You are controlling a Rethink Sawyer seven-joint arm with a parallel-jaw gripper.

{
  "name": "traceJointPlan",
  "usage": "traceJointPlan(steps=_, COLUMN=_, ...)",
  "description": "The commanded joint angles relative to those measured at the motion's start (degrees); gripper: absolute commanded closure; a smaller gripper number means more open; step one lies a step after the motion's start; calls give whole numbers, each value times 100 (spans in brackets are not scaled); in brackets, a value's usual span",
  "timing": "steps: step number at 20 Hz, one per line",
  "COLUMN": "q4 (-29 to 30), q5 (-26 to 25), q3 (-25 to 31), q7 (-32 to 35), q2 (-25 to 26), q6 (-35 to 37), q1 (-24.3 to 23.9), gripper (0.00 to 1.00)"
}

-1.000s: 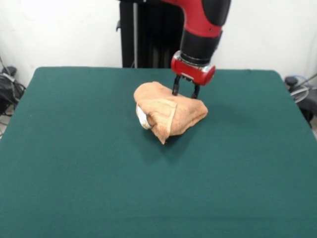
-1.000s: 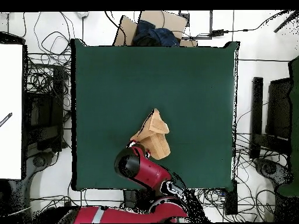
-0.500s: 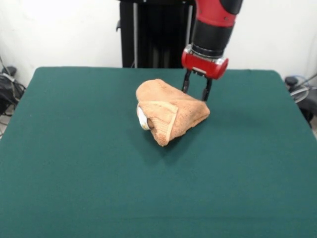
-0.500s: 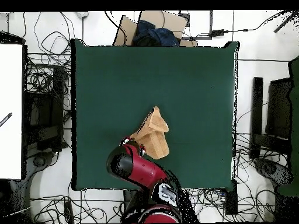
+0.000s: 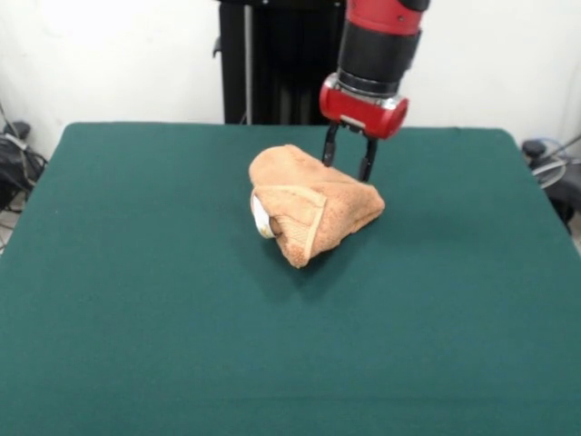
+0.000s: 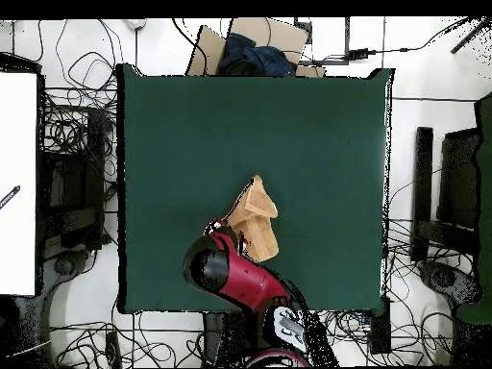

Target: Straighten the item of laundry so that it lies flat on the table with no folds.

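The item of laundry [image 5: 313,207], an orange-tan towel, lies bunched in a folded heap near the middle of the green table [image 5: 136,300], with a banded edge turned over its front and a white tag at its left. In the overhead view the towel [image 6: 256,223] shows as a crumpled wedge. My gripper [image 5: 347,169] hangs open just above the heap's far right side, fingers [image 5: 367,166] apart and holding nothing. From overhead the arm [image 6: 231,274] covers the gripper and the towel's near edge.
A cardboard box [image 6: 252,43] with dark cloth sits past the table's far edge in the overhead view. Cables and equipment [image 6: 67,173] lie on the floor round the table. Green felt stretches wide on every side of the towel.
The gripper rose off the towel's far side and swung right, then came back slightly left. It stays open. The towel's heap settled a little higher at its far edge.
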Motion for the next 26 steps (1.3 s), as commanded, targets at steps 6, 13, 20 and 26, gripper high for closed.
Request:
traceJointPlan(steps=6, q4=-498, q5=390, q3=-186, q7=1033, q2=-106, q6=1279, q1=199, gripper=0)
traceJointPlan(steps=13, q4=-1342, q5=423, q3=-659, q7=1080, q2=-19, q6=2025, q1=732, gripper=0)
traceJointPlan(steps=20, q4=-1776, q5=289, q3=-875, q7=1135, q2=136, q6=2408, q1=669, gripper=0)
traceJointPlan(steps=26, q4=-1841, q5=259, q3=-907, q7=1141, q2=46, q6=2622, q1=447, gripper=0)
